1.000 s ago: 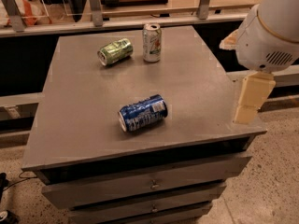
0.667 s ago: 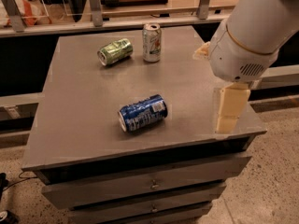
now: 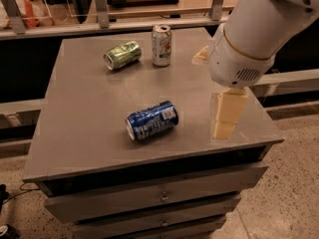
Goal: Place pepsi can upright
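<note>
The pepsi can [image 3: 152, 120] is dark blue with white lettering. It lies on its side near the front middle of the grey table top [image 3: 84, 113], its silver end facing front-left. My gripper [image 3: 223, 131] hangs from the white arm [image 3: 254, 29] over the table's front right part, to the right of the can and apart from it. It holds nothing that I can see.
A shiny green dented can [image 3: 122, 55] lies on its side at the back left. A white-and-green can [image 3: 161, 45] stands upright at the back middle. Drawers [image 3: 159, 195] sit under the table top. A railing and shelf run behind the table.
The arm and gripper have moved left, from off the table's right edge to over its front right part, closer to the pepsi can. The cans have not moved.
</note>
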`<state>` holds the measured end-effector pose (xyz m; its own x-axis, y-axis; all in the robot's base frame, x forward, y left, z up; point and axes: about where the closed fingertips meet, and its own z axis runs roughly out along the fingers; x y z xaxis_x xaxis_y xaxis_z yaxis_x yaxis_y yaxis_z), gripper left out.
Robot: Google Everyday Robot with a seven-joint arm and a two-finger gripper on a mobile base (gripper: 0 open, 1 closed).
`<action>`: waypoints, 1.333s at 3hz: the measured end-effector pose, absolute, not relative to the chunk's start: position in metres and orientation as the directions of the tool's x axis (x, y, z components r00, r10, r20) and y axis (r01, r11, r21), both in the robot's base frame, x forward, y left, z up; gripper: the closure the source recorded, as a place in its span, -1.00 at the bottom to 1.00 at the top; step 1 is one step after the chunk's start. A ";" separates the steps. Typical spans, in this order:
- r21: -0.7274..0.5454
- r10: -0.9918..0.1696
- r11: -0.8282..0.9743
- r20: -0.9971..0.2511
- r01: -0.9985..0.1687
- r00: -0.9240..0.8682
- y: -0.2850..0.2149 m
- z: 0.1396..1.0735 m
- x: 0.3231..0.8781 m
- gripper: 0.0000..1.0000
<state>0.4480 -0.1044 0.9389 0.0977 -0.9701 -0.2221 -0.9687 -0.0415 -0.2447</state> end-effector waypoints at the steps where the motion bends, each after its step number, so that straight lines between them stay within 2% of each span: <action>1: -0.215 -0.950 -0.114 -0.263 -0.970 0.170 -0.072 0.925 0.460 -1.00; 4: -0.197 -0.908 -0.271 -0.273 -0.942 0.318 0.005 0.885 0.475 -1.00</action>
